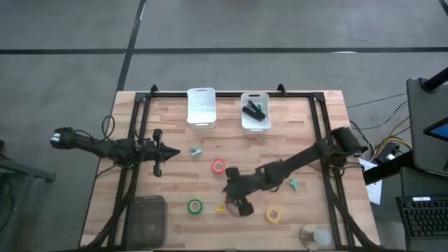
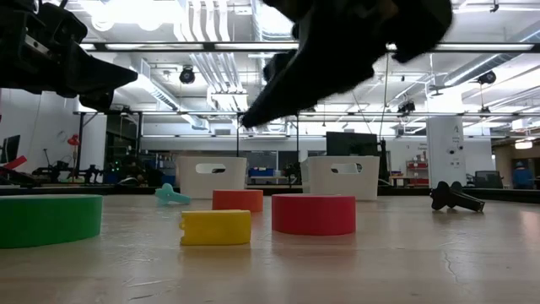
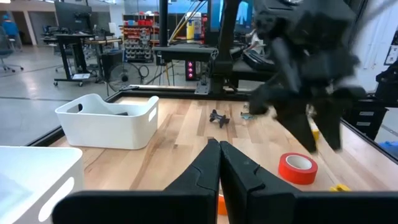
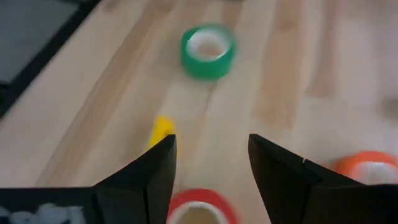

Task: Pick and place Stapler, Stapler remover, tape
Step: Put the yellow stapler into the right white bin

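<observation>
Between the right gripper, fingers apart, low in the wrist frame, sits a red tape roll, probably light and stiff, best pinched across its ring; left gripper fingers together.

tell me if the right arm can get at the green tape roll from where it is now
Probably yes. The right gripper hangs over the table with its jaws open, and the green tape roll lies just ahead on bare wood. Only a small yellow bit sits nearby, off to one side, not on the roll.
</observation>
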